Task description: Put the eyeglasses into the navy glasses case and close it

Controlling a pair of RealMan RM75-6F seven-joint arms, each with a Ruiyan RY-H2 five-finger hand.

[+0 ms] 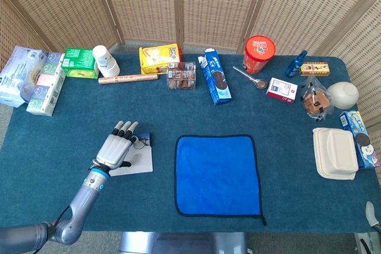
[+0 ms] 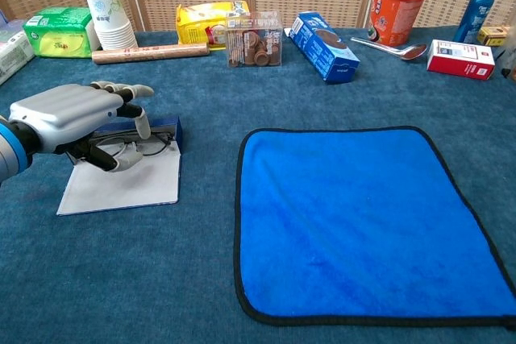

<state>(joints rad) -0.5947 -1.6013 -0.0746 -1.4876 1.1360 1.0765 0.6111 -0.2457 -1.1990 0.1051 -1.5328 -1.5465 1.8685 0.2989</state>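
Note:
The navy glasses case (image 2: pixel 167 126) lies open at the table's left, its pale inner flap (image 2: pixel 121 187) spread flat toward me. The black-rimmed eyeglasses (image 2: pixel 153 147) rest on it beside the navy edge. My left hand (image 2: pixel 72 114) hovers over the left part of the glasses with fingers spread and thumb curled below, holding nothing that I can see. In the head view the left hand (image 1: pixel 116 150) covers only the left part of the case (image 1: pixel 146 138) and the glasses (image 1: pixel 141 143). Only a grey sliver of my right hand (image 1: pixel 372 212) shows at the lower right edge.
A blue cloth (image 1: pixel 217 173) lies right of the case. Boxes, a stack of paper cups (image 1: pixel 104 60), a rolled tube (image 1: pixel 128 78) and a red tub (image 1: pixel 259 53) line the far edge. White containers (image 1: pixel 336 153) sit at the right.

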